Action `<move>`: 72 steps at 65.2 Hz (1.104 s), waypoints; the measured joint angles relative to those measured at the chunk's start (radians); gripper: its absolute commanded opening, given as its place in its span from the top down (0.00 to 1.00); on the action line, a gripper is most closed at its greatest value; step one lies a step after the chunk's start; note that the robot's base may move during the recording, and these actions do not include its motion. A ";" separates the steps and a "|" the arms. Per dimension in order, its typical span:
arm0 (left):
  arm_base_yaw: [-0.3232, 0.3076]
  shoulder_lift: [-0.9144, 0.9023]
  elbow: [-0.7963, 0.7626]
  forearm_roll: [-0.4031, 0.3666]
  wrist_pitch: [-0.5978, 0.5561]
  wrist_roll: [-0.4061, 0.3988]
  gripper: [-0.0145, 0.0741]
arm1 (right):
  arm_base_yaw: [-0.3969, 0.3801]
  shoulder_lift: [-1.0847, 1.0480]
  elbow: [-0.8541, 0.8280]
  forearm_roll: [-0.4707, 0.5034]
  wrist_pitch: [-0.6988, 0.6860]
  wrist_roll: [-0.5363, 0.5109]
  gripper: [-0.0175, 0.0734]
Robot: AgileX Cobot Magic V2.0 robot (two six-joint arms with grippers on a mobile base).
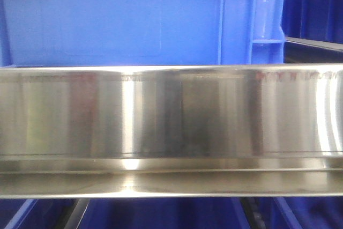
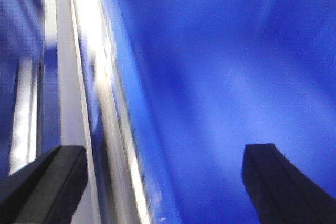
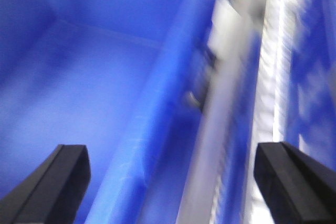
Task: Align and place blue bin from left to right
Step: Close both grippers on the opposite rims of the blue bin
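The blue bin (image 1: 118,20) fills the upper part of your front view. It sits on the level above the steel rail, its smooth side wall facing you and its ladder-like ribbed corner (image 1: 252,14) towards the right. To the right of that corner you see darker blue plastic (image 1: 313,4) in shadow, and more blue (image 1: 177,213) shows below the rail.

The steel rail (image 1: 171,111) runs the full width of the front view as a broad polished band, with a narrower lip beneath it. It hides the bin's lower edge from you.

Your left gripper (image 2: 168,182) is spread wide and grips nothing. The left wrist view is badly smeared. The blue surface (image 2: 236,77) between and beyond the fingers is probably the bin, but you cannot tell which face. A bright strip of the rail (image 2: 89,77) runs along its left side.

Your right gripper (image 3: 170,182) is likewise spread and empty. Here you look into the bin's interior (image 3: 79,77), floor and inner corner visible at left. The bin's near wall (image 3: 157,114) and the rail (image 3: 231,103) run diagonally between the two fingers in the picture. Whether either finger (image 3: 52,182) touches anything cannot be told.

Faint reddish lettering (image 1: 297,76) sits at the rail's upper right, too blurred to read.
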 measured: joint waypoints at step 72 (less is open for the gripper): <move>0.074 0.399 -0.165 -0.049 0.025 0.040 0.27 | 0.082 0.452 -0.262 -0.068 0.093 0.179 0.23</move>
